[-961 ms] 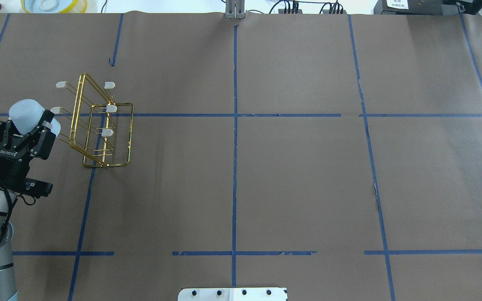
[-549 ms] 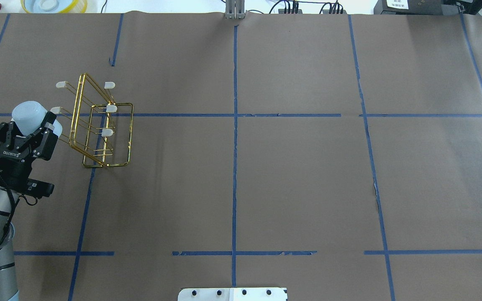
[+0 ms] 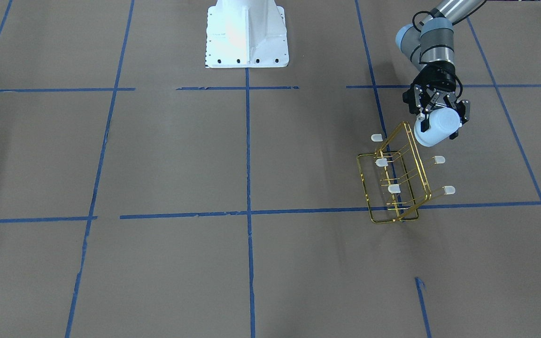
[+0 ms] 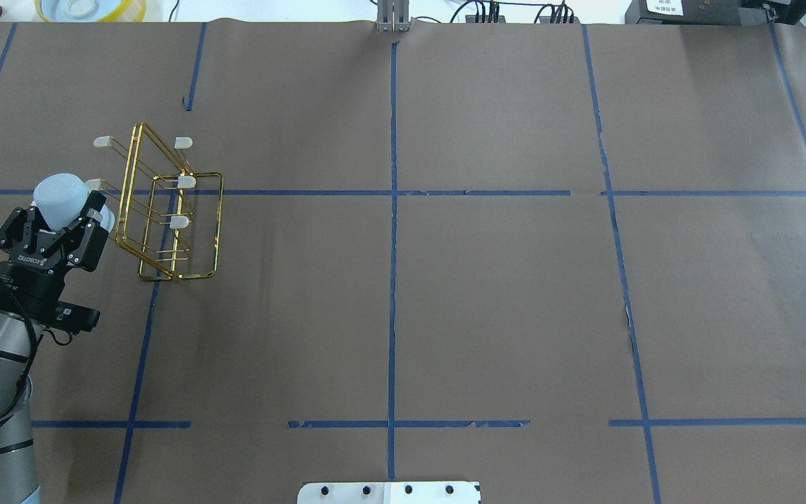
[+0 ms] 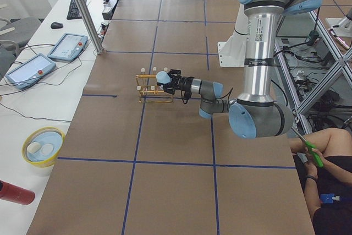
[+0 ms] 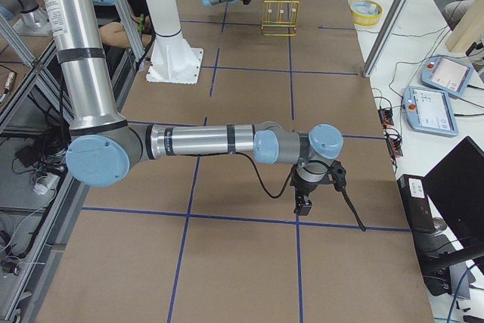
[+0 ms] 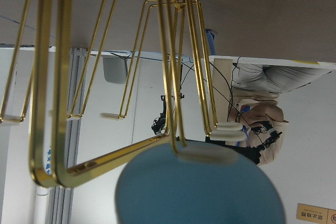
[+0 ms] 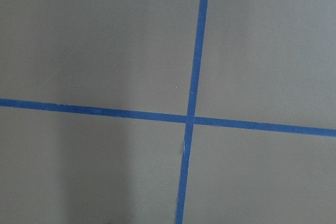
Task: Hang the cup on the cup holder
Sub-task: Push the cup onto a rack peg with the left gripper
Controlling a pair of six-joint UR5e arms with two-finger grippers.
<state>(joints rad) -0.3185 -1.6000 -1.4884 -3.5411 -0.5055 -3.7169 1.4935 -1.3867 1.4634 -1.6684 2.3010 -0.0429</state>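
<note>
The left gripper (image 4: 67,213) pinches the cup (image 4: 60,196) between its two black fingers, at the left side of the overhead view. The cup is held up off the table (image 4: 515,280) and it is tipped, with its wide end toward the cup holder (image 4: 180,222). The gold cup holder stands on the brown paper just to the right of the cup, and its thin prongs with white tips stick out to both sides. In the front view the cup (image 3: 439,123) is at the upper right, close to the top corner of the cup holder (image 3: 394,188). In the left wrist view the blue cup (image 7: 199,198) fills the bottom of the picture, and one white tip lies right at its edge; I cannot tell if they touch. The right gripper (image 6: 306,194) hangs low over the table far away, near the middle of the right side view, and I cannot tell if its fingers are spread or pressed together.
</note>
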